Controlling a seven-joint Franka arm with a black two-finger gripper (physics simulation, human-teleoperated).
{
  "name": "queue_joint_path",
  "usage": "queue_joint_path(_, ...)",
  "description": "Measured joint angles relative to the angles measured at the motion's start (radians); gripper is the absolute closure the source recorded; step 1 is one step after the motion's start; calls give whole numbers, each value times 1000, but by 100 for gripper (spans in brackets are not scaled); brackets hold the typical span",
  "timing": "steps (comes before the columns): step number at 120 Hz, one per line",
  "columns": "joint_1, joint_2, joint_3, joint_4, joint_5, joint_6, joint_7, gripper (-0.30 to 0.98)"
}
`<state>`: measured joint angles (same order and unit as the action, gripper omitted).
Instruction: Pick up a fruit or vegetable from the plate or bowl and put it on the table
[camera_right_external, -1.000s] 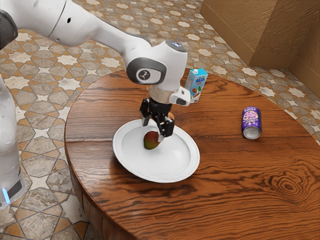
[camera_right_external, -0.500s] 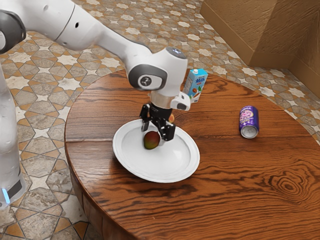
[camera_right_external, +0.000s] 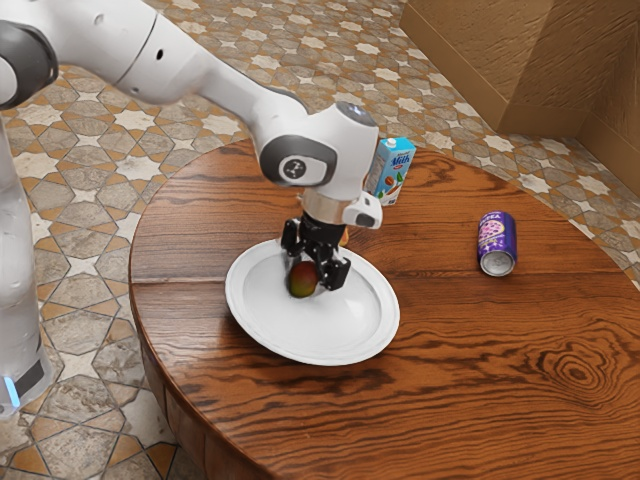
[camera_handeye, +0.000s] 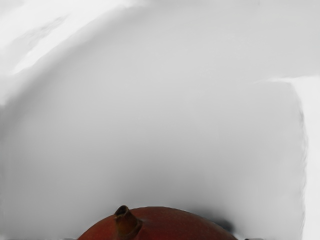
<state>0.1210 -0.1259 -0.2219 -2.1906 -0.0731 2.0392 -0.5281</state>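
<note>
You have the gripper (camera_right_external: 311, 275) down low over the plate (camera_right_external: 232, 291), at the mango (camera_right_external: 302, 280). Its fingers stand well apart, open, with the mango between them; whether either finger touches the skin, you cannot tell from here. No closed grip on it. Mango sits inside the plate's rim, toward the exterior view's left of centre, dark red above and greener below. Wrist view: red top of the fruit, stubby stem (camera_handeye: 127, 223) showing, pale plate surface around it. Plate lies on the round wooden table (camera_right_external: 480, 380). Something orange (camera_right_external: 345, 238), mostly hidden, is behind your gripper; kind unclear. Milk carton (camera_right_external: 392, 170) stands upright on the table beyond the hand. Purple can (camera_right_external: 496, 243) lies on its side, well apart from the plate, toward the exterior view's right, silvery end facing the camera.
</note>
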Motion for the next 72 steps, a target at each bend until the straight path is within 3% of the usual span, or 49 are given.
queue_joint_path(16, 2, -16, -37, 31, 9, -21, -5, 37)
queue_joint_path(37, -4, 4, -218, 255, 56, -102, -9, 38)
queue_joint_path(53, -22, 154, -397, 489, 130, -187, -11, 40)
queue_joint_path(72, -118, 320, -430, 647, 231, -237, -16, 41)
